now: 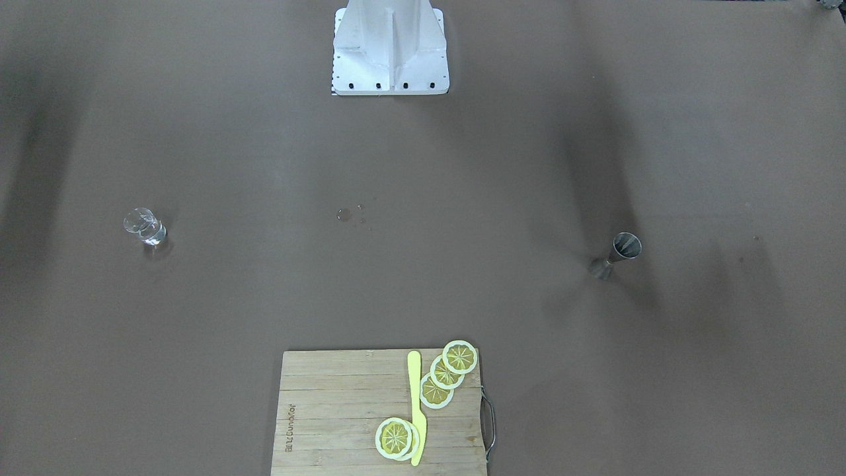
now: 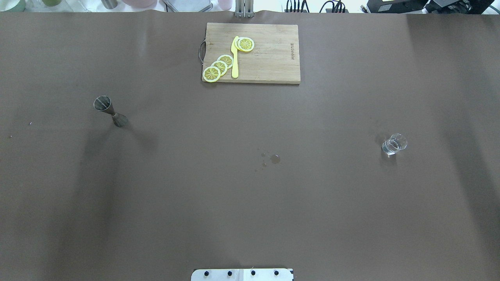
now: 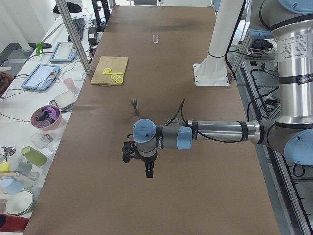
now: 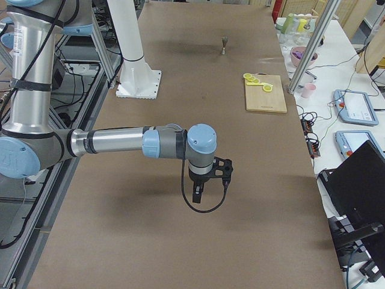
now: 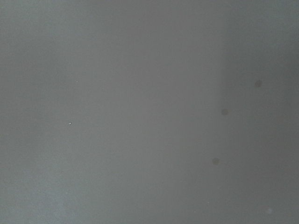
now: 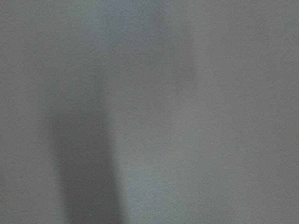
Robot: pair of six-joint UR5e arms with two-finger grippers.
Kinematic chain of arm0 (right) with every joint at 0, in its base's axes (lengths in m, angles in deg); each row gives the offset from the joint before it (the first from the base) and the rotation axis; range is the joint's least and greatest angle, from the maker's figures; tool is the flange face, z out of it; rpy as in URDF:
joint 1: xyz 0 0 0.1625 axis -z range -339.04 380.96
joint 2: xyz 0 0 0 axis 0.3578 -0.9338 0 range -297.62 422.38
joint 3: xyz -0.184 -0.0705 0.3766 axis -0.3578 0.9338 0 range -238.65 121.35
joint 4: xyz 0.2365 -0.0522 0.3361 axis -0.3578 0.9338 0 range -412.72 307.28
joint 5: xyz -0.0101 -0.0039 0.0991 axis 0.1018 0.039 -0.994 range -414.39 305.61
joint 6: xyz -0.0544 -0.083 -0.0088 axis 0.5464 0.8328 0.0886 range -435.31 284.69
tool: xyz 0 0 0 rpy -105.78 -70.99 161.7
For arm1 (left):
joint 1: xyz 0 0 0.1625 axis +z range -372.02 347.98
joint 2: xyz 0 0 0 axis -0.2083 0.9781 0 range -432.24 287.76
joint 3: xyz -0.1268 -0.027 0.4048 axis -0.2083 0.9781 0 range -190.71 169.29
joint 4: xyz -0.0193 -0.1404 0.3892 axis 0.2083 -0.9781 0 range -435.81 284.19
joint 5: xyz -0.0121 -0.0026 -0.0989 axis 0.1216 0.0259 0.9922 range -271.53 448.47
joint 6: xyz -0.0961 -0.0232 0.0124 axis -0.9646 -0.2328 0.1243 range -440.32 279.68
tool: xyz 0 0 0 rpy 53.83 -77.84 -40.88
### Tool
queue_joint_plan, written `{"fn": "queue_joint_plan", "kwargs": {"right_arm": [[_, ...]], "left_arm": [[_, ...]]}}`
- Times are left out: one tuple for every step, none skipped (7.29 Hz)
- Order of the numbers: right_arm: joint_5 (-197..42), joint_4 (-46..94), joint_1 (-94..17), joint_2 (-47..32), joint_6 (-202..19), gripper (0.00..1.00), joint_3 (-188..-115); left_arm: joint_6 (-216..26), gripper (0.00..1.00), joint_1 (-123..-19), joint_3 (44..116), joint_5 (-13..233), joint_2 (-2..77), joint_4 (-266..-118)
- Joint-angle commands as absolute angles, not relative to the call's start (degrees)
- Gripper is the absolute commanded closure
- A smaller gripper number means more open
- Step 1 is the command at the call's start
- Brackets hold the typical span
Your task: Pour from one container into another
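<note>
A steel jigger point(image 1: 616, 254) point(image 2: 109, 110) point(image 3: 134, 105) stands upright on the robot's left half of the brown table. A small clear glass point(image 1: 145, 227) point(image 2: 394, 144) point(image 3: 155, 38) with a little liquid stands on the right half. Neither arm appears in the overhead or front views. In the left side view my left gripper point(image 3: 140, 164) hangs over the table's near end, short of the jigger. In the right side view my right gripper point(image 4: 207, 180) hangs over bare table. I cannot tell whether either is open or shut. Both wrist views show only table surface.
A wooden cutting board point(image 1: 330, 410) point(image 2: 269, 58) with lemon slices point(image 1: 446, 373) and a yellow knife point(image 1: 416, 406) lies at the table's far edge, centre. A few water drops point(image 2: 275, 158) mark the middle. The robot's white base point(image 1: 390, 49) stands at the near edge.
</note>
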State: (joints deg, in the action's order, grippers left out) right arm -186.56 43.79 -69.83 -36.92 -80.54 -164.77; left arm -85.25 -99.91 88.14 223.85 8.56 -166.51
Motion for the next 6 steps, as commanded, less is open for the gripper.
{"fn": "queue_joint_plan", "kwargs": {"right_arm": [[-186.58, 43.79, -69.83, -36.5, -80.67, 0.0, -164.47], [-186.66, 43.79, -69.83, -36.32, -80.93, 0.0, -164.64], [-187.71, 43.7, -69.83, -36.32, -81.2, 0.0, -165.25], [-188.42, 43.7, -69.83, -36.32, -81.11, 0.0, -165.43], [-188.51, 43.96, -69.74, -36.32, -80.76, 0.0, -165.35], [-188.08, 43.88, -69.22, -36.15, -80.5, 0.0, -165.43]], "left_arm": [[-85.33, 0.01, -99.91, 88.08, 223.99, 8.62, -166.6], [-85.33, 0.01, -99.91, 88.17, 224.0, 8.88, -166.51], [-85.33, 0.01, -99.91, 87.91, 223.91, 8.88, -166.51], [-85.33, 0.01, -99.91, 88.08, 223.99, 8.88, -166.51], [-85.42, 0.01, -99.91, 88.0, 224.0, 9.05, -166.6], [-85.42, 0.01, -99.91, 88.0, 224.0, 9.05, -166.51]]}}
